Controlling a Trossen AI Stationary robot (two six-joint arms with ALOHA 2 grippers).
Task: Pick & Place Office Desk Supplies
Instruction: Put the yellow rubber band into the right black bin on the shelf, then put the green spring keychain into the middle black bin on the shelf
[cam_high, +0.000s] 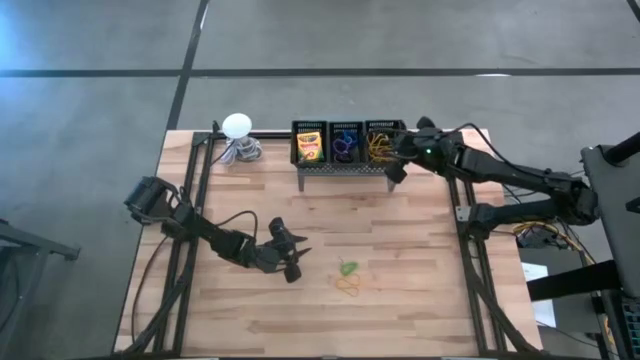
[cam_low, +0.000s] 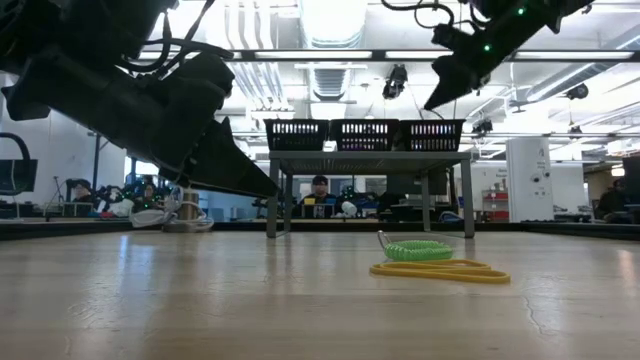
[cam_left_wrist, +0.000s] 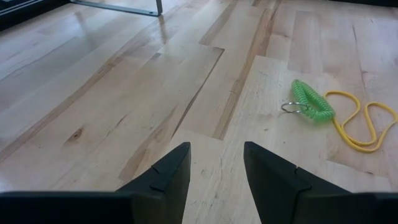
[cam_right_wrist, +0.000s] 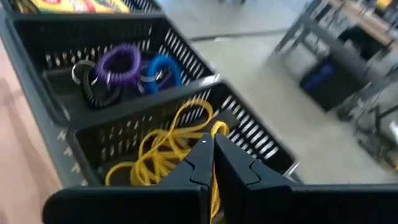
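Two loose items: green coil (cam_left_wrist: 312, 102), yellow band (cam_left_wrist: 364, 125).

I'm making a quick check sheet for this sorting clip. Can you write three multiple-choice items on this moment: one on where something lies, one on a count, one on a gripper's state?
1. Where does the green coil lie?
A. In the middle basket
B. On the bare table, touching the loose yellow rubber band
C. Between the left gripper's fingers

2. How many black baskets stand in a row on the raised rack?
A. Two
B. Three
C. Five

3. How is the left gripper?
A. Open, holding nothing, low over the table
B. Shut on a crayon box
C. Over the rack

Key: 1 B, the left wrist view shows coil and band together on the wood. 2 B, the low view shows three side by side. 3 A, bare wood shows between its fingers; the right gripper is the one over the basket of yellow rubber bands.
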